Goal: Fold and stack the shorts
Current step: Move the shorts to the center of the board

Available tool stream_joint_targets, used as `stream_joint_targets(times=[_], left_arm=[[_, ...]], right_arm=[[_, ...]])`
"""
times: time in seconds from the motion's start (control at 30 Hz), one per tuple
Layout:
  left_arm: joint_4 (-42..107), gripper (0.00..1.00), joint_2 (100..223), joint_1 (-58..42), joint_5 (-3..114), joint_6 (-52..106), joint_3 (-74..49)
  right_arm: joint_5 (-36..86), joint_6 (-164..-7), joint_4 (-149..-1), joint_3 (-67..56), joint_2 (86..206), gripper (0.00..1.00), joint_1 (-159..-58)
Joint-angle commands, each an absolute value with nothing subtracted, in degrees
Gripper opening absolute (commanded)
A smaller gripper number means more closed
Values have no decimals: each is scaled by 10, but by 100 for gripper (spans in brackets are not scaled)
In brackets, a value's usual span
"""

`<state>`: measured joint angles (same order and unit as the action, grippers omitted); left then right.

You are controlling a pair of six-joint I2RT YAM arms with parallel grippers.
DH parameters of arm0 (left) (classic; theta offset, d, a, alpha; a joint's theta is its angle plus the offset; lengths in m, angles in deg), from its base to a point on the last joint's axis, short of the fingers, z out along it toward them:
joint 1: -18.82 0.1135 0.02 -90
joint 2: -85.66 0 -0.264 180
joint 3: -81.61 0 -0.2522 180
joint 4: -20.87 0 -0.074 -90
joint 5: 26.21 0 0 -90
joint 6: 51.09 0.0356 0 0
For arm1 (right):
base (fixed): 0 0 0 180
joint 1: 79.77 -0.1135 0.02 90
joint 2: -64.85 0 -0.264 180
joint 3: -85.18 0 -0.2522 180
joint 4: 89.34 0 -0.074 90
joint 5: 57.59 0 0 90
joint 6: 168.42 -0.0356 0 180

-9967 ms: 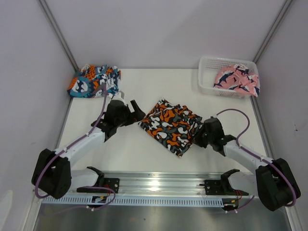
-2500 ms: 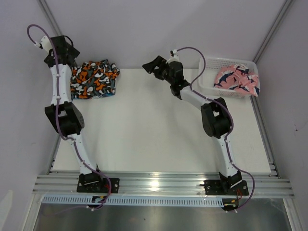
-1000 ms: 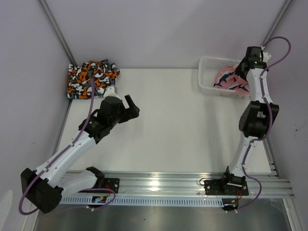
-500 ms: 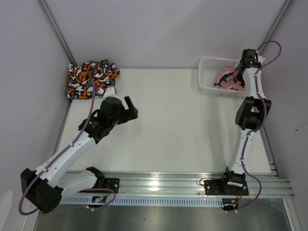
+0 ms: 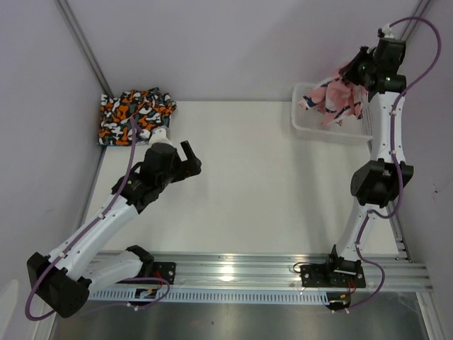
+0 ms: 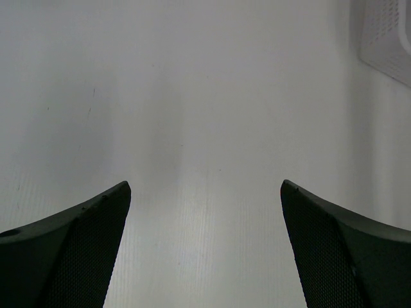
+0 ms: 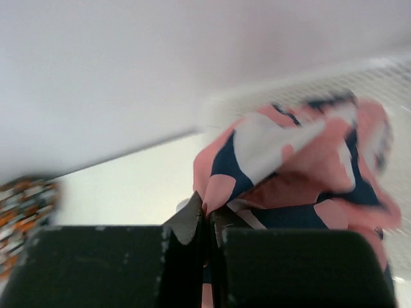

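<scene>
The pink-navy-white shorts (image 5: 334,98) hang bunched above the white basket (image 5: 318,127), lifted by my right gripper (image 5: 359,71), which is shut on a fold of them. The right wrist view shows the closed fingertips (image 7: 192,221) pinching the pink shorts (image 7: 302,167), with the fabric drooping away from them. A folded stack with the orange-black-white camouflage shorts (image 5: 136,117) on top lies at the far left corner. My left gripper (image 5: 191,160) hovers over bare table right of that stack, open and empty. Its two dark fingers (image 6: 70,256) stand wide apart over the white surface.
The basket (image 6: 385,32) also shows as white mesh at the top right corner of the left wrist view. Grey walls close in the table (image 5: 241,177) on the left, back and right. A metal rail (image 5: 233,273) runs along the near edge.
My right gripper closed on the pink shorts in the basket and has lifted them up out of it. The left arm has barely moved.
</scene>
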<state>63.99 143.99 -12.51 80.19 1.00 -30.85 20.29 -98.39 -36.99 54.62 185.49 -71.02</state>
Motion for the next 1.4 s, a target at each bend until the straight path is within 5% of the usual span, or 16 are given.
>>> stream_joint_targets(times=[0.0, 0.23, 0.43, 0.53, 0.63, 0.7, 0.9, 1.2, 1.37], left_arm=[[638, 99, 1410, -129, 816, 22, -286], [669, 99, 1365, -129, 836, 18, -277], [706, 99, 1326, -129, 859, 28, -257], [718, 99, 1302, -129, 864, 29, -264], [728, 99, 1281, -129, 871, 31, -272], [734, 99, 1276, -129, 874, 35, -272], [747, 99, 1282, -129, 865, 35, -285], [773, 99, 1306, -126, 854, 9, -341], [756, 99, 1311, -72, 799, -29, -417]], right_arm=[[14, -1010, -460, 592, 1729, 0, -741], [-206, -1161, -546, 533, 1610, 0, -761], [-187, -1096, -497, 243, 1481, 11, -864], [-88, -1012, -389, 89, 1428, 29, -893], [144, -969, -280, 2, 1420, 70, -905], [197, -973, -278, -34, 1395, 82, -907], [186, -980, -350, -118, 1324, 82, -975], [346, -974, -408, -179, 1349, 80, -1285], [355, -1005, -461, -221, 1372, 75, -1316]])
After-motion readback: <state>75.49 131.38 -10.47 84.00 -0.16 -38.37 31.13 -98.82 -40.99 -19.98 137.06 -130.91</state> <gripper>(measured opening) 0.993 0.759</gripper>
